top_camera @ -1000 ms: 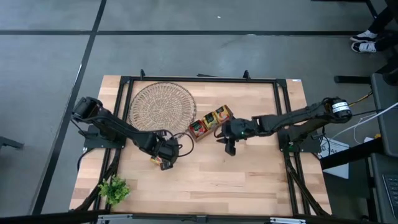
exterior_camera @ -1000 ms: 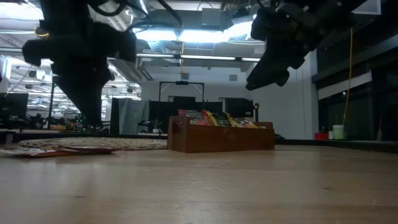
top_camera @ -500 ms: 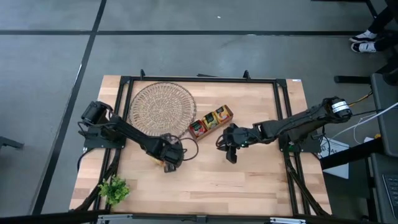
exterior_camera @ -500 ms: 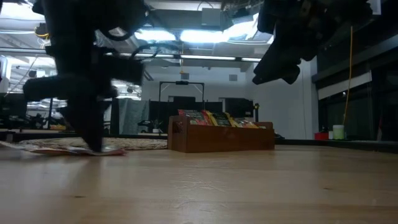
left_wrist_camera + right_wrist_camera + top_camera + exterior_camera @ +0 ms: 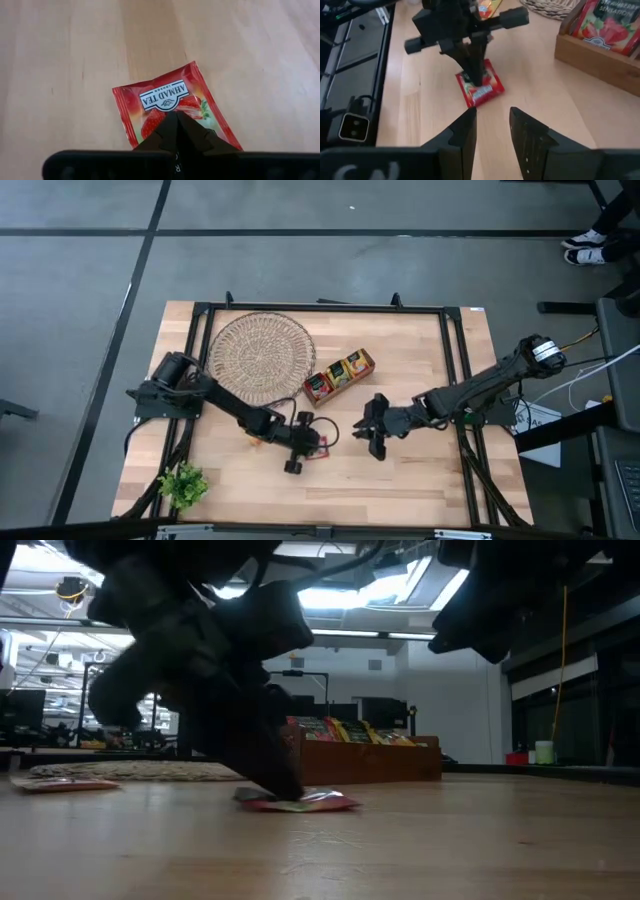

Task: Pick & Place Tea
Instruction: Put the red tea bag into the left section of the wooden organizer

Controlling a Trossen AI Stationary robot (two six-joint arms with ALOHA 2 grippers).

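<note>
A red tea sachet (image 5: 165, 102) lies flat on the wooden table (image 5: 400, 480), near the middle (image 5: 323, 445). My left gripper (image 5: 176, 119) is shut, slanting down, with its tips on the sachet (image 5: 481, 89). My right gripper (image 5: 492, 120) hangs open above the table just right of the sachet (image 5: 372, 440), touching nothing. An orange sachet (image 5: 258, 442) lies flat further left. More sachets stand on edge in the wooden tray (image 5: 338, 373). My left gripper presses the tips of its shut fingers (image 5: 175, 125) down on the middle of the red sachet's printed face (image 5: 159, 116). The fingers slant down from the table's left. The sachet lies flat on the table under them.
The round wicker dish (image 5: 260, 355) sits at the far left, close to the tray's left end. A small green plant (image 5: 183, 485) stands at the near left corner. Bare wood stretches along the near edge and to the right.
My left gripper has sunk and gone toward the table's right, tipping to a flatter slant, and the red sachet has slid along the table under its tips, away from the wicker dish. My right gripper, still open, has swung toward the near edge.
</note>
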